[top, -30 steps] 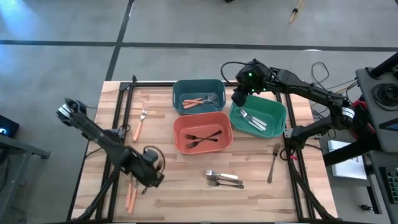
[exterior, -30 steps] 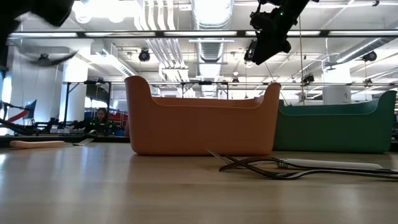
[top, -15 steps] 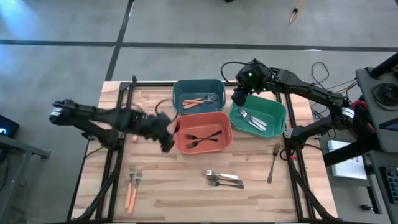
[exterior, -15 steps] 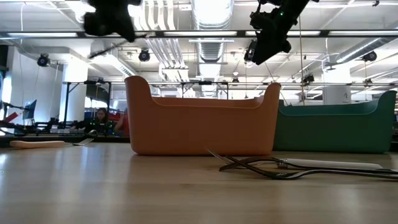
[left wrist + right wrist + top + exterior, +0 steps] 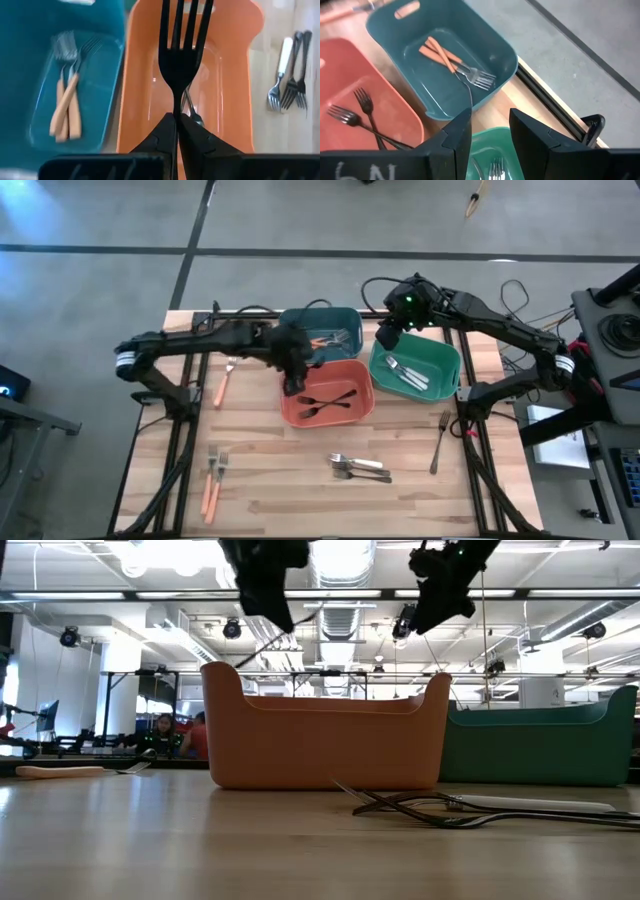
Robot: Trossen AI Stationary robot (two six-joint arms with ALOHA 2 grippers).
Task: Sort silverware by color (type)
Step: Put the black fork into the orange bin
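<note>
My left gripper hangs over the left end of the orange-red bin, shut on a black fork. Two black forks lie in that bin. The teal bin holds orange-handled forks, and the green bin holds silver ones. My right gripper stands open and holds nothing, above the gap between the teal and green bins. My left gripper pinches the black fork's handle between its two shut fingers. The fingers slant down from the table's left side and lie along the fork, whose tines stick out beyond the fingertips. The fork is lifted clear above the orange-red bin.
Loose silverware lies on the wooden table: two orange-handled forks near the front left, one orange-handled fork at the left, a small pile of utensils at the front middle, and a single fork at the right.
My left gripper has swung from the table's near left up and toward the far right, rolling its wrist on the way. It now hangs over the orange-red bin's left end. My right gripper has kept still.
</note>
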